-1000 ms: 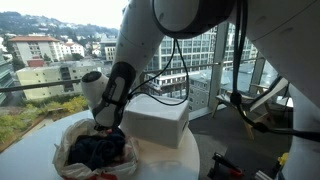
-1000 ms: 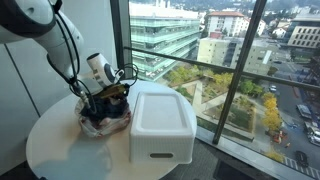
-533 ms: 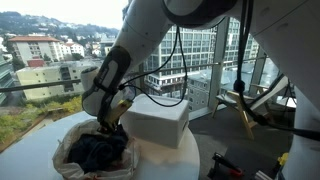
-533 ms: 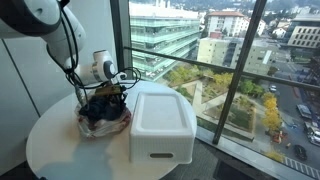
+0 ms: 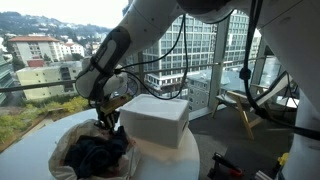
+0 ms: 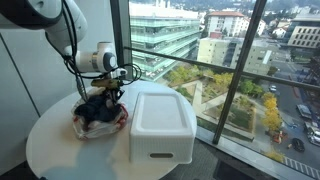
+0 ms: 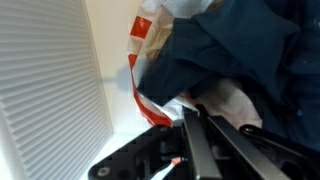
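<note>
A white plastic bag with red print [image 5: 72, 150] [image 6: 84, 124] sits on the round white table [image 5: 30, 150] [image 6: 70, 155], stuffed with dark blue cloth [image 5: 95, 152] [image 6: 100, 112] [image 7: 235, 50]. My gripper [image 5: 108, 119] [image 6: 108, 90] [image 7: 188, 108] hangs over the side of the bag nearest the box. In the wrist view the two dark fingers [image 7: 200, 140] lie close together, pinching the bag's white and red rim [image 7: 150, 95] at their tips. The bag's top is drawn upward under the gripper.
A large white lidded box [image 5: 155, 120] [image 6: 160, 122] stands on the table right beside the bag. Floor-to-ceiling windows [image 6: 200, 60] run behind the table. The table's edge [image 6: 60, 172] lies close to the bag.
The gripper has moved sideways at the top of the bag, staying pinched on the rim. The bag's top has been pulled up, and the bag has shifted slightly away from the box.
</note>
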Robot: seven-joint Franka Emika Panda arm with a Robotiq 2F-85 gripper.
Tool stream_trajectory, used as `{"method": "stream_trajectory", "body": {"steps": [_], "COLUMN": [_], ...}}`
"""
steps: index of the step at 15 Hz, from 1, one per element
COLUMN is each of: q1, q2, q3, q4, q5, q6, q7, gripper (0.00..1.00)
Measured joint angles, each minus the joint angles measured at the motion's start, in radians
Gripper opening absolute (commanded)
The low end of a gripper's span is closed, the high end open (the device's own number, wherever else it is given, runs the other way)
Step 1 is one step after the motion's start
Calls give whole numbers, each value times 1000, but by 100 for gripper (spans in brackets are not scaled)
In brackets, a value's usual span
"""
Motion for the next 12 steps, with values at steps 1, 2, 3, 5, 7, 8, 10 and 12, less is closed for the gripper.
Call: {"method": "stream_trajectory", "body": {"steps": [1,2,3,5,7,8,10,12], "q1": [1,3,4,6,6,6,5,0], "q2": [-7,-15,-25,-43,-57,-62,-75,-90], "q3": [0,0,0,-1,-1,-1,0,1], "q4": [-1,-2,-3,-4,-4,-7,-18,-43], "q5": [-2,-4,-7,-10,-10,-9,-2,10], "q6": [-10,-24,-42,-95,-160,-190,-237,-266], "q7": [7,15,21,38,52,55,57,57], "gripper": [10,11,36,41,56,63,79,94]}}
